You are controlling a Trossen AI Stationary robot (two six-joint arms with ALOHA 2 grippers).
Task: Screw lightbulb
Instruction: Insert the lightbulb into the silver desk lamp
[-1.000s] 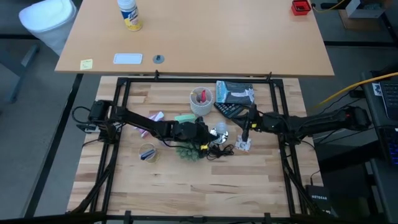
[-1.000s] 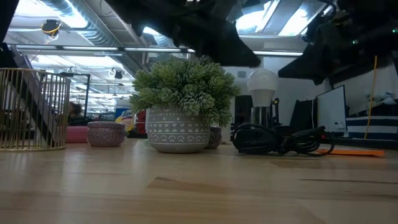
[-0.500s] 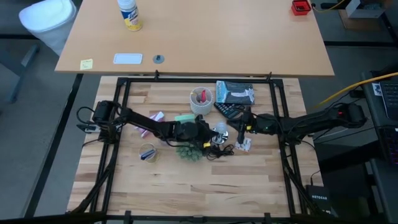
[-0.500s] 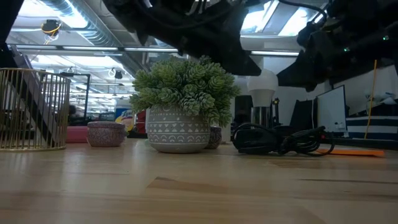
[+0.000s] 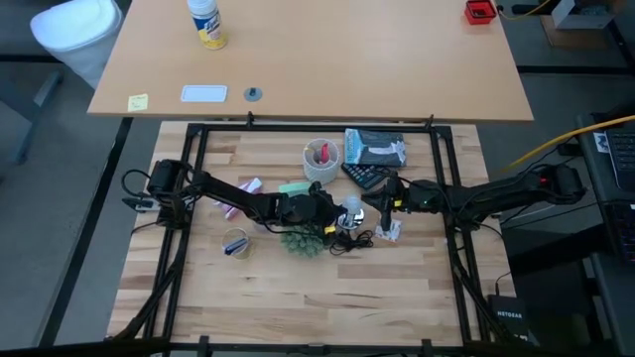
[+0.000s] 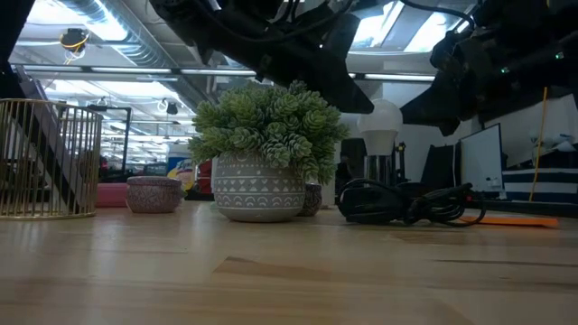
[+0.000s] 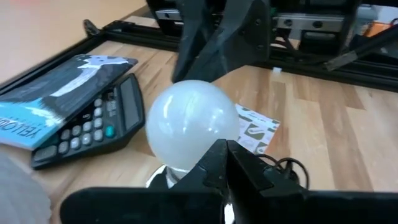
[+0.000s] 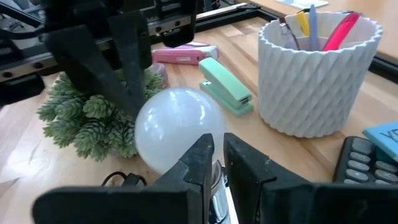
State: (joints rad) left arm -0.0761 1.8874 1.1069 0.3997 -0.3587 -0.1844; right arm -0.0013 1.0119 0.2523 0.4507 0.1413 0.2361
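The white lightbulb (image 5: 349, 206) stands upright with its base in the silver socket (image 6: 380, 170). A black cord (image 6: 411, 204) lies coiled beside the socket. The bulb also shows in the low view (image 6: 381, 121), the left wrist view (image 7: 191, 124) and the right wrist view (image 8: 177, 132). My left gripper (image 5: 331, 210) is shut, level, just left of the bulb. My right gripper (image 5: 381, 204) is slightly open, level, a little right of the bulb, with a gap between them. The two grippers face each other across the bulb. My left gripper's shut fingertips (image 7: 225, 158) stand close against the bulb's left side (image 7: 168, 134), coming level from the table's left. I cannot tell whether they touch it.
A green spiky plant in a grey pot (image 5: 301, 238) stands just near-left of the bulb. A white pen cup (image 5: 320, 159), a calculator (image 5: 365, 177) and a book (image 5: 375, 147) lie behind it. There is also a green stapler (image 5: 295, 188), a wire basket (image 5: 235, 243) and a printed card (image 5: 389, 230).
My right gripper has gone toward the table's left, closer to the bulb. My left gripper has shifted slightly toward the bulb. The bulb has stayed upright in the socket.
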